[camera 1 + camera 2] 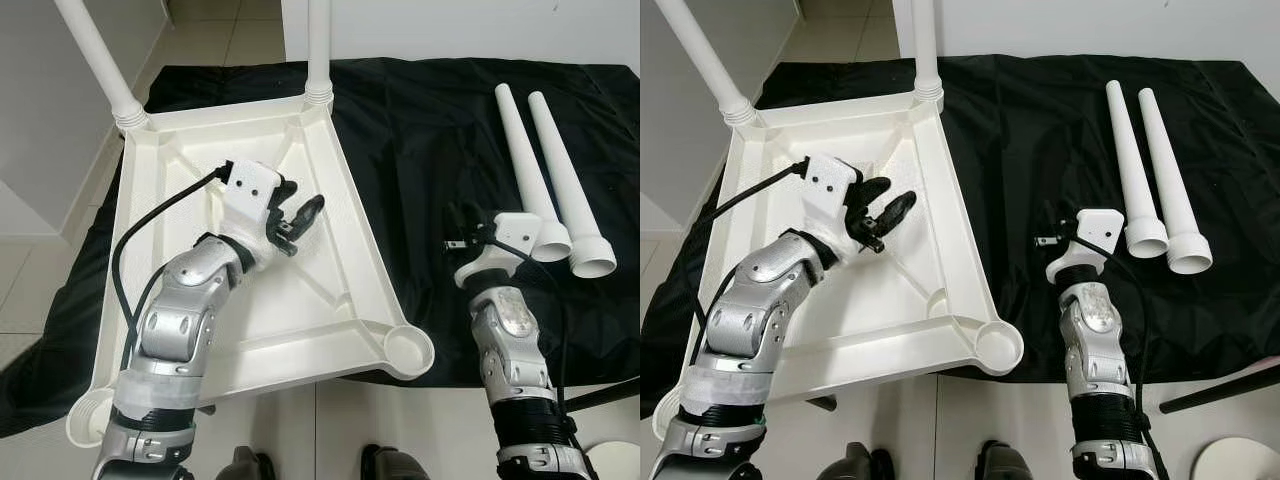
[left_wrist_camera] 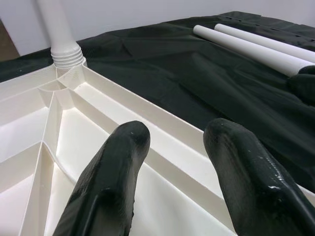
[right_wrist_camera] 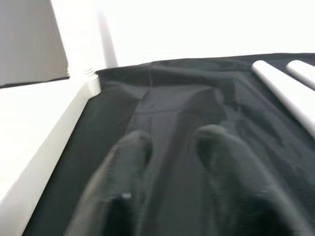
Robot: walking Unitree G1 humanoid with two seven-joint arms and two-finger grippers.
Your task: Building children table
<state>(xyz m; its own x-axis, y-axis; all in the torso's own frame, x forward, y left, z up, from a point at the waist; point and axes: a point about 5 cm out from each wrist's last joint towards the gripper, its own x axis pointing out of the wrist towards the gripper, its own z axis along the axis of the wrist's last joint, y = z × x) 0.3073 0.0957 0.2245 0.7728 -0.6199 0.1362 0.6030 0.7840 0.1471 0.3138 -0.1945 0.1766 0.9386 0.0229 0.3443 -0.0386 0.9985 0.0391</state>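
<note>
tabletop: white, upside down on black cloth, robot's left half of view; two legs already standing in far corner sockets
left gripper: over tabletop's ribbed underside, fingers spread apart, holding nothing; rim rib just beyond tips
loose legs: two white, side by side on cloth at right, wide ends toward robot
right gripper: above bare cloth, between tabletop edge and loose legs, just beside wide ends; fingers parted, empty, wrist view blurred
</note>
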